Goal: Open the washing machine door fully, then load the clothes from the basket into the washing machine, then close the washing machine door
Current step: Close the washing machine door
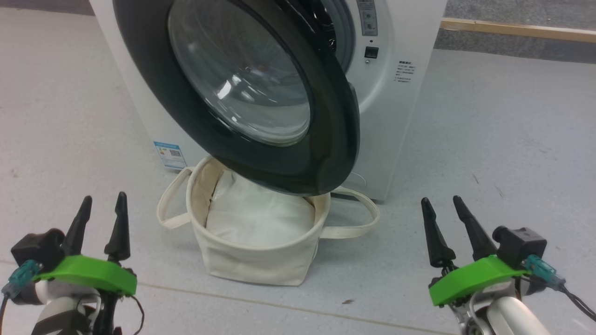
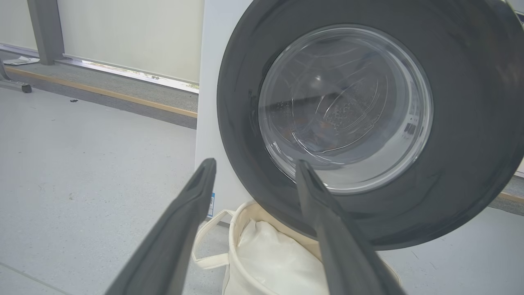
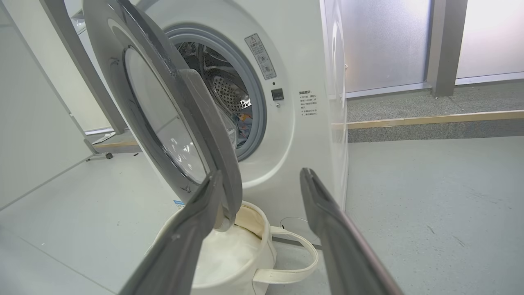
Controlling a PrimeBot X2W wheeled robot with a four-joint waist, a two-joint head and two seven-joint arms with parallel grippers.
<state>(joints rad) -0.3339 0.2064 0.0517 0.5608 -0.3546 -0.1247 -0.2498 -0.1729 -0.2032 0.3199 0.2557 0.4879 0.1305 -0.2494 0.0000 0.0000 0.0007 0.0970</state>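
At the left, the left gripper (image 1: 103, 204) has its fingers apart, holding nothing. In the middle the basket (image 1: 251, 265) with a white bundle (image 1: 260, 214) stands on the floor (image 1: 489, 139), under the partly open washing machine door (image 1: 153, 83). At the right, the right gripper (image 1: 441, 202) holds its fingers apart too.

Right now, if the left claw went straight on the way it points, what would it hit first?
Probably the washing machine door: the left claw aims at its black rim, above the basket. Nothing seems to stand between, though depth is unclear.
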